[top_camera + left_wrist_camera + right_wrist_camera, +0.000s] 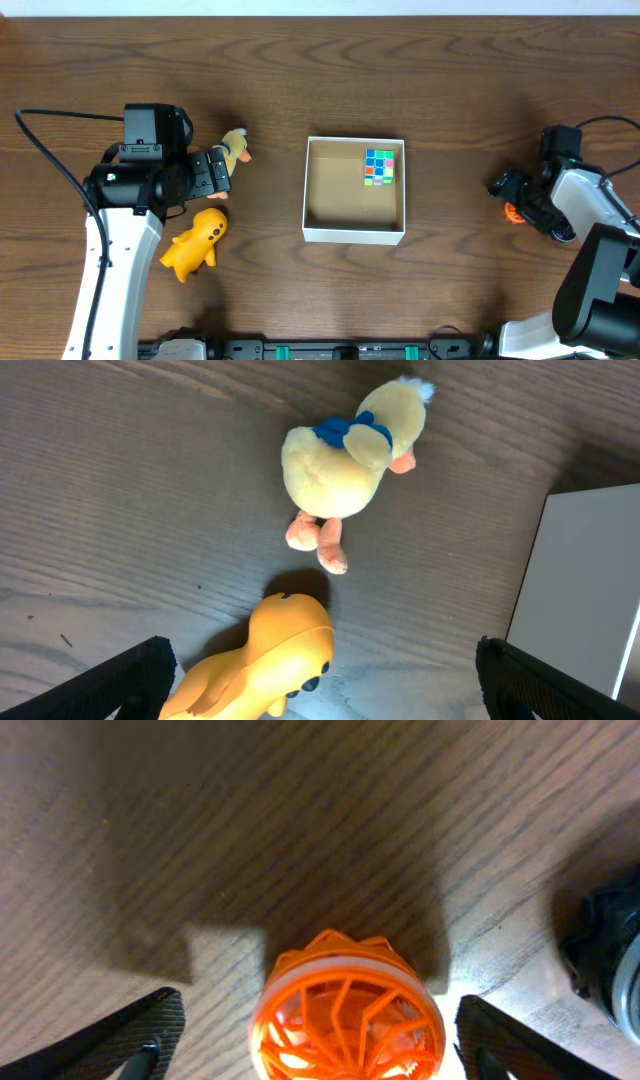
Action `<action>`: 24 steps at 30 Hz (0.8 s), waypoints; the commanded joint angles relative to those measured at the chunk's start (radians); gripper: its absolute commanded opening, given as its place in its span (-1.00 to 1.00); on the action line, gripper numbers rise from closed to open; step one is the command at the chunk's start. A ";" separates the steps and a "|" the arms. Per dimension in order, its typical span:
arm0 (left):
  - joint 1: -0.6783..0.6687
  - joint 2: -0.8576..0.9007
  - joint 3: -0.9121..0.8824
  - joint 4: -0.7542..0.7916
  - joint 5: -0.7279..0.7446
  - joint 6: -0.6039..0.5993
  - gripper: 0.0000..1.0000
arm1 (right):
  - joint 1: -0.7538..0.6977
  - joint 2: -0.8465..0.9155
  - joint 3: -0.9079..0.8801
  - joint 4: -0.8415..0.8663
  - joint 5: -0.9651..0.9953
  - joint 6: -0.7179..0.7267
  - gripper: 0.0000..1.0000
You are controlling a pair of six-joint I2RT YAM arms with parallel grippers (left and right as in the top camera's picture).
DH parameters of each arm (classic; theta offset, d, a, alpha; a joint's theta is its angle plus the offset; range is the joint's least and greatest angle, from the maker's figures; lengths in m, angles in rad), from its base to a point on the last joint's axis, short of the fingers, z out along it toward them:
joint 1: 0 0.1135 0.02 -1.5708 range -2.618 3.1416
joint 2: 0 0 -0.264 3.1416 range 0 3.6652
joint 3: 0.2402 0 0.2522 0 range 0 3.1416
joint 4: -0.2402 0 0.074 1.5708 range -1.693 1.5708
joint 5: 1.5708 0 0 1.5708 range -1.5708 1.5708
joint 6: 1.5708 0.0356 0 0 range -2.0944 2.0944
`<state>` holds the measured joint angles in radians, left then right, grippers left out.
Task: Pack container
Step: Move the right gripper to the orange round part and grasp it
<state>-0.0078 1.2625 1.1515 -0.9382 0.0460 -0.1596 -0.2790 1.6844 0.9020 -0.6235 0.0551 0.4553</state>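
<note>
Sitting near mid-table, the container (354, 236) is a square, shallow cardboard box with an open top, thin white walls and a brown floor. A multicoloured puzzle cube (380, 168) lies in its far right corner (green, blue and orange squares showing). Well to the box's left, the left gripper (216, 172) hangs with its fingers spread wide, holding nothing; a plush duck (350, 455) lies just ahead of it and a yellow rubber toy (195, 243) is nearby. Well to the box's right, the right gripper (505, 195) is spread too, with an orange lattice ball (345, 1015) between its fingers, unpinched.
</note>
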 commanded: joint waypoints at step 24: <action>-0.002 0.005 0.018 -0.003 -0.001 0.009 0.96 | 0.014 -0.008 -0.005 -0.001 -0.013 -0.060 -0.46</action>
<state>-0.0078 1.2625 1.1515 -0.9382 0.0460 -0.1596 -0.2771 1.6840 0.8875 -0.6228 0.0521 0.4282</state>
